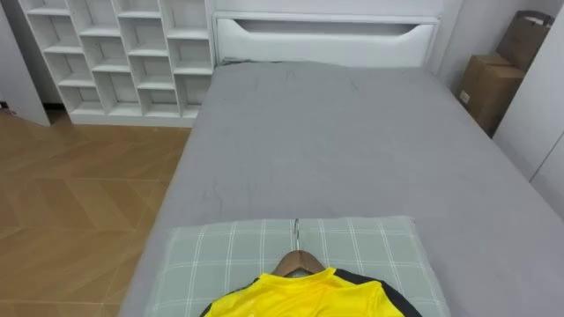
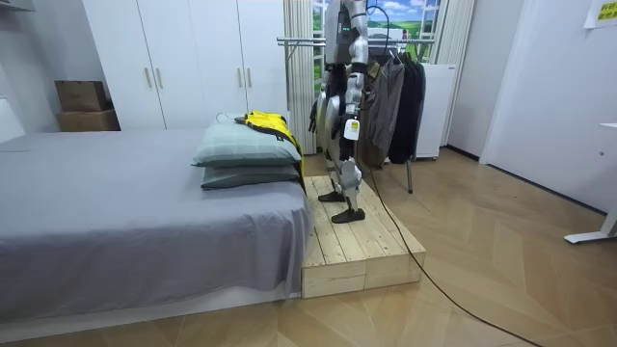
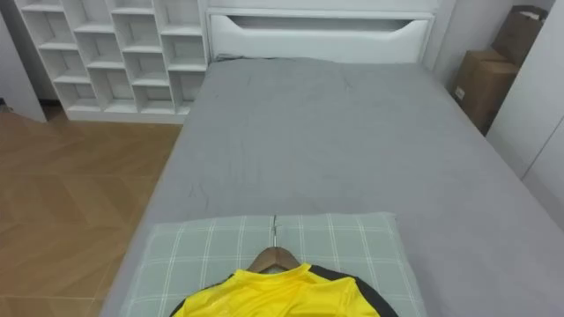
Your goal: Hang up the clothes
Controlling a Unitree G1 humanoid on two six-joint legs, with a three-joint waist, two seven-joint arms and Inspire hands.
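A yellow shirt (image 1: 300,297) with dark shoulder trim lies on a wooden hanger (image 1: 300,261) on top of a green checked pillow (image 1: 211,255) at the near end of the bed. The hanger's metal hook (image 1: 297,232) points up the bed. In the room view the shirt (image 2: 265,122) rests on two stacked pillows (image 2: 246,146). I stand upright on a wooden platform (image 2: 357,241) beside them, facing the bed. My left hand (image 2: 350,128) hangs at my side, and my right hand (image 2: 314,118) hangs low on the far side, both apart from the shirt.
The grey bed (image 1: 352,150) runs ahead to a white headboard (image 1: 326,40). White shelving (image 1: 123,53) stands at the left, cardboard boxes (image 1: 489,88) at the right. Behind me a clothes rack (image 2: 299,40) holds dark garments (image 2: 395,96). The wood floor (image 1: 70,194) lies left.
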